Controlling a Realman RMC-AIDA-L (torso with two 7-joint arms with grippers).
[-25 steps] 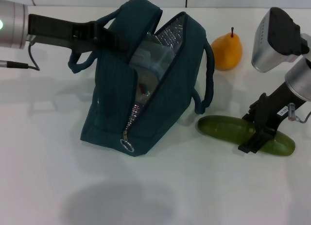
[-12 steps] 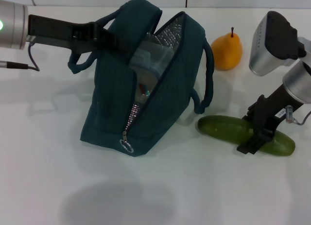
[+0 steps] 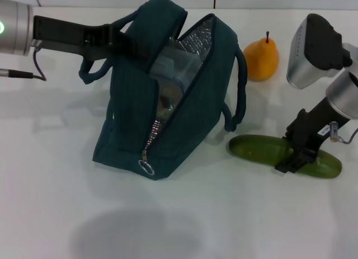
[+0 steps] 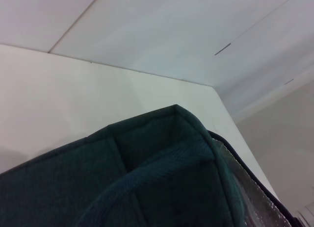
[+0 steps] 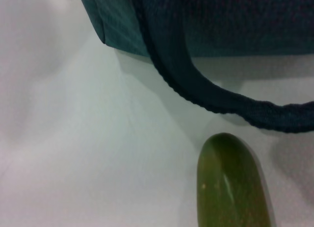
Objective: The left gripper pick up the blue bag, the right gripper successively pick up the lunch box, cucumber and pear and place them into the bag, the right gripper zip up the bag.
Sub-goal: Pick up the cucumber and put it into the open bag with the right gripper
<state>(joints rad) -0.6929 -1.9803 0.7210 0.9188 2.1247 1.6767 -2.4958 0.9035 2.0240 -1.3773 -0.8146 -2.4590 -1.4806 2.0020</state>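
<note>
The blue bag [image 3: 134, 102] stands open in the middle of the table, foil lining showing. My left gripper [image 3: 120, 38] reaches in from the left and is shut on the bag's top edge by a handle; the left wrist view shows the bag's top and the table and walls beyond. The lunch box [image 3: 174, 66] sits inside the bag. To the bag's right the cucumber [image 3: 260, 149] lies on the table, with my right gripper [image 3: 299, 155] straddling its middle and closing on it. In the right wrist view, the cucumber's end [image 5: 230, 183] lies by a bag handle [image 5: 206, 94]. The pear [image 3: 261, 59] stands behind, upright.
The zipper ring pull [image 3: 146, 168] hangs at the bag's near corner. A loose bag handle [image 3: 239, 91] droops between bag and cucumber. White table [image 3: 179, 225] spreads in front. A cable [image 3: 22, 75] lies at the far left.
My right gripper has closed partway over the cucumber, and the cucumber has hardly moved. Bag, pear and left arm have not moved.
</note>
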